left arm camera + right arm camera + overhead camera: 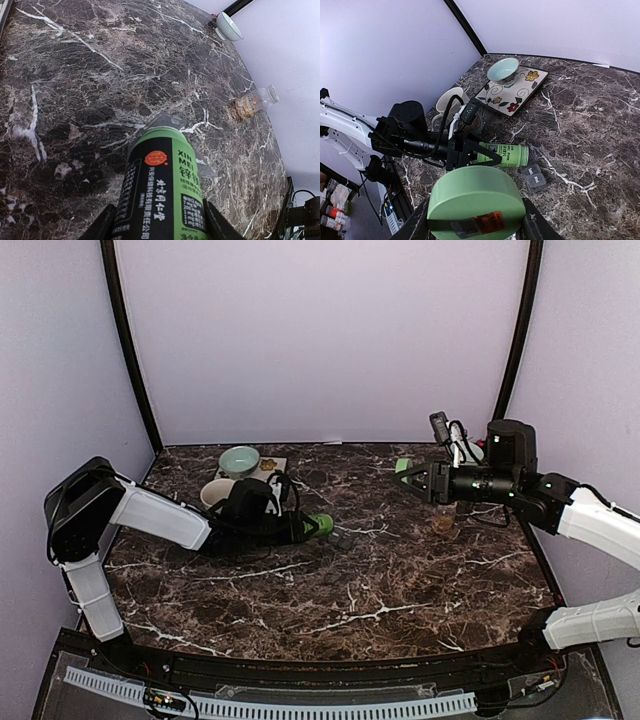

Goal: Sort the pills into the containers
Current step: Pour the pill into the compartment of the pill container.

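Observation:
My left gripper (298,525) is shut on a green and black bottle (316,525), held on its side with its open mouth toward the dark grey containers (346,538). In the left wrist view the bottle (162,185) fills the space between the fingers of that gripper (161,216), and the containers (171,120) show just past its mouth. My right gripper (410,476) is raised at the right and shut on the bottle's green cap (475,197). Tan-yellow pills (245,106) show inside a small clear jar (442,524). From the right wrist I see the bottle (506,154) and the containers (535,176).
A pale teal bowl (240,460) stands on a flowered tile (512,90) at the back left, with a white mug (216,494) beside it. The left arm lies low across the table's left side. Walls close in the back and both sides.

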Available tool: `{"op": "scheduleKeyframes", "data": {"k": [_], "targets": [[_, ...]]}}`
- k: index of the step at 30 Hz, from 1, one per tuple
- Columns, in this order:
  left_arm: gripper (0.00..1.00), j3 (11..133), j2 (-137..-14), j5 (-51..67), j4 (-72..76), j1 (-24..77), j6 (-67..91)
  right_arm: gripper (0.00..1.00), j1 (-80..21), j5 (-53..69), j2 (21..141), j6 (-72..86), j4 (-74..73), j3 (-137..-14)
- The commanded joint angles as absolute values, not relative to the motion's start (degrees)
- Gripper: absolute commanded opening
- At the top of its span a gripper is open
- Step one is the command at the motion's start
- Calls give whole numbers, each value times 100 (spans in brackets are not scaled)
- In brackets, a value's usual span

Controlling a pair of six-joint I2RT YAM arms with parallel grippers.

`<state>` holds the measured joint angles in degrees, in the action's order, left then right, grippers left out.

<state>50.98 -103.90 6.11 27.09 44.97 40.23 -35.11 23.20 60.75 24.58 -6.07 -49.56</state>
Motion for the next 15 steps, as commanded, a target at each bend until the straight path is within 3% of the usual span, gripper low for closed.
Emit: {"op": "scheduleKeyframes", "data": {"k": [1,15], "targets": [[0,5238,-10063,494,2706,4553,3920,26,-3478,2377,5981,2497,-410,-4897],[0,5333,-10037,370,2506,4622,3797,26,-3479,2381,5974,2513,-397,-4904]]}}
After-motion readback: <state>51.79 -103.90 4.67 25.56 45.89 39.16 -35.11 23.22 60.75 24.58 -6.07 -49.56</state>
